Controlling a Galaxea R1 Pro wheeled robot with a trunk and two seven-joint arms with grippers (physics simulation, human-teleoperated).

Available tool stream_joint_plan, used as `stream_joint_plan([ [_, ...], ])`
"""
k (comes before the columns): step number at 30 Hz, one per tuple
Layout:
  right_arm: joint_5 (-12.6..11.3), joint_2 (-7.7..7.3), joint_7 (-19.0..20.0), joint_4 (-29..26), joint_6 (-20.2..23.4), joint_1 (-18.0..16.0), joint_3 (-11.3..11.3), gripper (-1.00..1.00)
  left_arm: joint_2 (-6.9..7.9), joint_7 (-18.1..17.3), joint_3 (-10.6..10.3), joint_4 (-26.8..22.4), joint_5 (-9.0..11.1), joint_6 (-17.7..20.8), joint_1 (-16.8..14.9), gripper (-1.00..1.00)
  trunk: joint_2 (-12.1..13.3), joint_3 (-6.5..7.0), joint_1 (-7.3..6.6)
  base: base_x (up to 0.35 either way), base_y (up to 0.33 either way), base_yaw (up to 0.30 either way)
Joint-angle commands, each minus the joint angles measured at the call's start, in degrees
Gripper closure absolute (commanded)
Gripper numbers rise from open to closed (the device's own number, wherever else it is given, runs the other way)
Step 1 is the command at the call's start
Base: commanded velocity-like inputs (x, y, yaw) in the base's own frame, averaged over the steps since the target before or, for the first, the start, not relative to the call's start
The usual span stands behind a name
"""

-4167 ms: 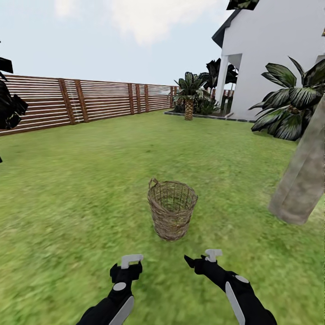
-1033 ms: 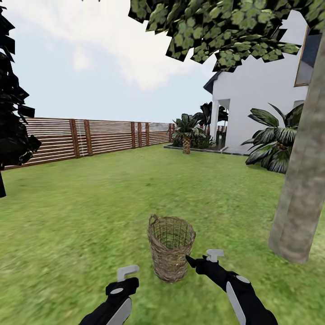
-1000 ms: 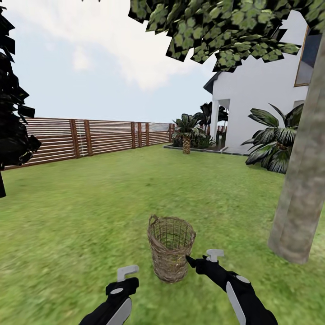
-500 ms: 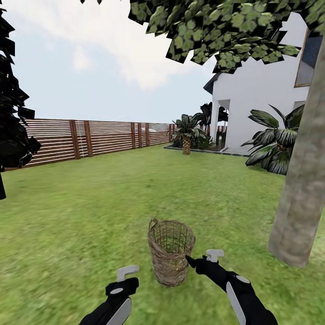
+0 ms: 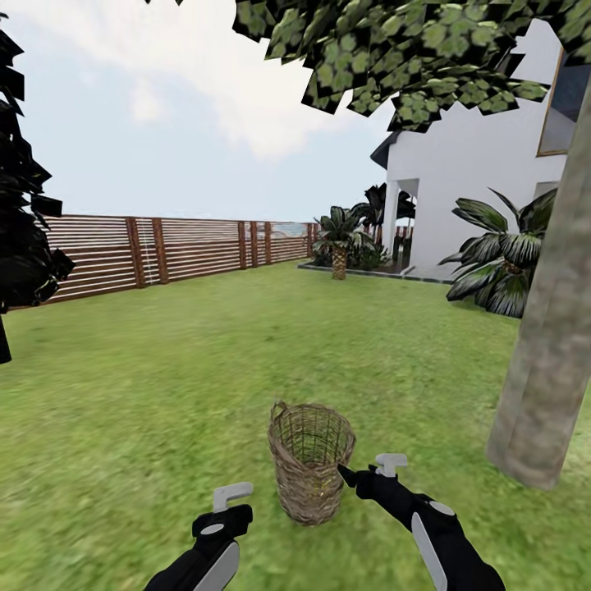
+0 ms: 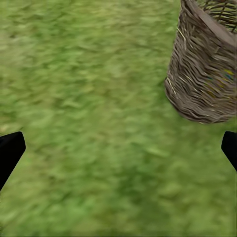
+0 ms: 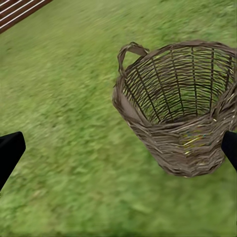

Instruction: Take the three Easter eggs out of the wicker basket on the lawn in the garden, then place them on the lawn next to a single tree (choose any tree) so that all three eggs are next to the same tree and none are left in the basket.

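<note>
The lawn [image 5: 164, 386], a wide, blotchy green ground filling the lower half of the head view, carries the thick, mottled grey-brown tree [image 5: 546, 369] at the right edge, close enough to serve as the drop spot. At lower centre stands the tan open-weave wicker basket [image 5: 311, 470], tapering and upright, with faint yellow and blue glimpsed through its weave, probably the eggs. The left gripper [image 5: 232, 495] and right gripper [image 5: 369, 469] flank it, both spread and empty, seemingly poised to reach in.

My black fingers [image 5: 350, 475] hover by a tan open-weave wicker basket [image 5: 311, 460] on bright green lawn [image 5: 164, 386]; the tree [image 5: 548, 353] trunk is mottled grey-brown.
</note>
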Motion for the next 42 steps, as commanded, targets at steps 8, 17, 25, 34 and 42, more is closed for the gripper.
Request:
stream_joint_plan([
  [8,-0.47,0.06,0.22,0.16,0.57,-0.03,-0.30,-1.00,0.11,0.43,-0.23,-0.10,0.22,0.21,-0.05,-1.00,3.19,0.64,-1.77,0.000,0.000,0.000],
  [17,-0.47,0.06,0.21,0.47,0.56,-0.03,-0.30,-1.00,0.13,0.37,-0.22,-0.10,0.30,0.20,-0.05,-1.00,6.80,1.41,-3.75,0.000,0.000,0.000],
  [25,-0.47,0.07,0.21,0.57,0.56,-0.03,-0.38,-1.00,0.20,0.25,-0.25,-0.10,0.35,0.14,-0.05,-1.00,10.00,2.10,-5.50,0.000,0.000,0.000],
  [34,-0.48,0.05,0.21,0.64,0.56,-0.03,-0.32,-1.00,0.23,0.12,-0.21,-0.12,0.41,0.13,-0.04,-1.00,12.01,2.16,-6.60,0.000,0.000,0.000],
  [42,-0.57,0.05,0.26,0.61,0.44,-0.03,-0.31,-1.00,0.30,0.19,-0.30,-0.25,-0.05,0.01,0.03,-1.00,12.01,1.56,-6.60,0.068,0.000,0.000],
])
